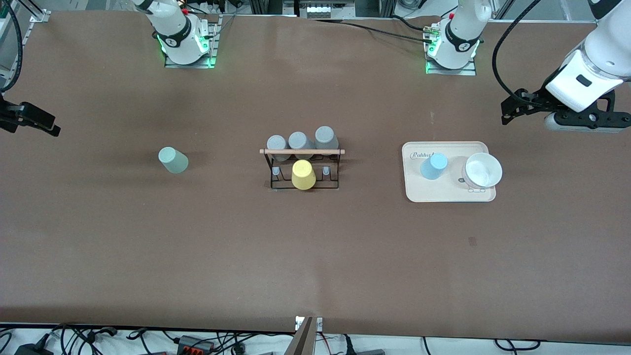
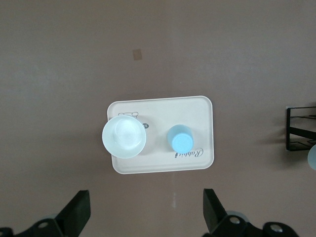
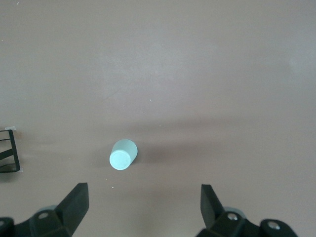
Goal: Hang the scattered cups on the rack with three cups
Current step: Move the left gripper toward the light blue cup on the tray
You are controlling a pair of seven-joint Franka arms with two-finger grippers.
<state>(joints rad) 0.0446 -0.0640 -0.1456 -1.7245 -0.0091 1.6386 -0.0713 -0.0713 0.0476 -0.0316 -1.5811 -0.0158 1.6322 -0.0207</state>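
Observation:
A pale mint cup (image 1: 173,160) (image 3: 122,155) stands base up on the bare table toward the right arm's end. A light blue cup (image 1: 434,166) (image 2: 180,138) stands base up on a beige tray (image 1: 443,195) (image 2: 197,106). The black wire rack (image 1: 301,151) with a wooden rod sits mid-table, its edge showing in both wrist views (image 2: 298,128) (image 3: 10,148). My left gripper (image 1: 508,111) (image 2: 145,207) hangs open and empty high over the table beside the tray. My right gripper (image 1: 37,123) (image 3: 143,202) hangs open and empty over the right arm's end, apart from the mint cup.
Three grey cups (image 1: 298,141) sit upside down on the rack's pegs farther from the front camera, and a yellow cup (image 1: 303,174) sits on a nearer peg. A white bowl (image 1: 482,170) (image 2: 124,137) stands on the tray beside the blue cup.

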